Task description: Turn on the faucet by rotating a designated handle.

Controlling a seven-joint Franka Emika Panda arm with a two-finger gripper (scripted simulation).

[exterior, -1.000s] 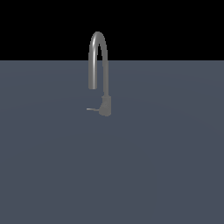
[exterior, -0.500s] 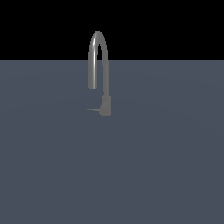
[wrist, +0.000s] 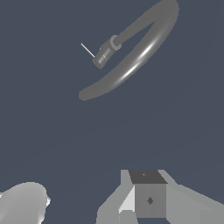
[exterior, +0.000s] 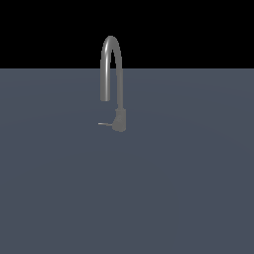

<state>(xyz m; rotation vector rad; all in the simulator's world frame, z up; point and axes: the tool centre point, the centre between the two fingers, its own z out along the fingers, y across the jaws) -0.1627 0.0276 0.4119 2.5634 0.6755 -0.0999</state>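
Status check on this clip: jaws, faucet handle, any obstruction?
Gripper well short of faucet, jaws apart, empty. Handle untouched, sticking out to exterior view's left. Spout in the way.

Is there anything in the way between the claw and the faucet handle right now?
Yes, the spout. In the wrist view the end of the spout lies between the claw and the thin handle sticking out of the faucet base. The arched spout curves back across that path.
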